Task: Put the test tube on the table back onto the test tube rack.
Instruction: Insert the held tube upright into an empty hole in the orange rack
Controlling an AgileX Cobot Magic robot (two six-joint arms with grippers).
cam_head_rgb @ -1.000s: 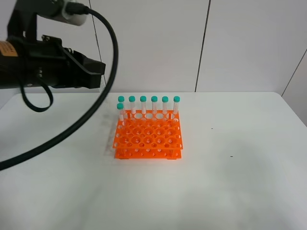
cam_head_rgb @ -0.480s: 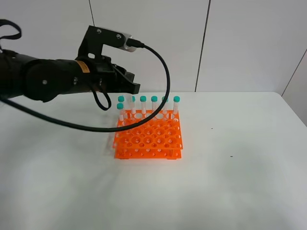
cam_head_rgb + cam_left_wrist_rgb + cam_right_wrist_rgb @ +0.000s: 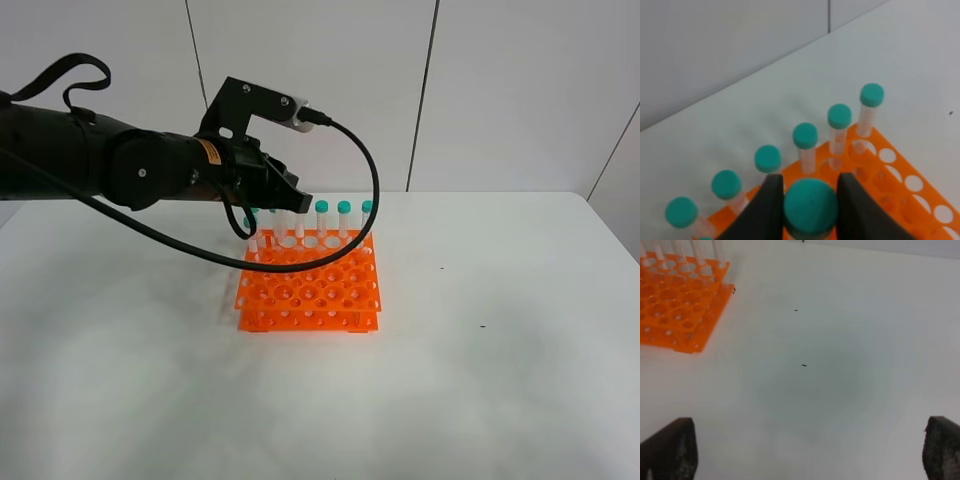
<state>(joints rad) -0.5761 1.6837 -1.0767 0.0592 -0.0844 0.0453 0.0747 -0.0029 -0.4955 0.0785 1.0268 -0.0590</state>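
My left gripper [image 3: 281, 206] hangs over the back left part of the orange test tube rack [image 3: 310, 285]. In the left wrist view the left gripper [image 3: 811, 212] is shut on a test tube; its teal cap [image 3: 811, 205] sits between the two dark fingers [image 3: 771, 212]. Several other teal-capped tubes [image 3: 805, 137] stand in the rack's back row just beyond it. In the high view I cannot tell the held tube from the row under the gripper. My right gripper [image 3: 807, 442] is open and empty above the white table [image 3: 840, 365].
Three back-row tubes [image 3: 344, 215] stand free to the right of the left arm. The rack's front rows of holes [image 3: 320, 300] hold nothing. The rack's corner [image 3: 695, 315] shows in the right wrist view. A black cable [image 3: 360, 200] loops from the left arm above the rack.
The left arm has swung right and away from the camera, from the far left to above the rack's back left corner. The rack and its tubes have not moved.
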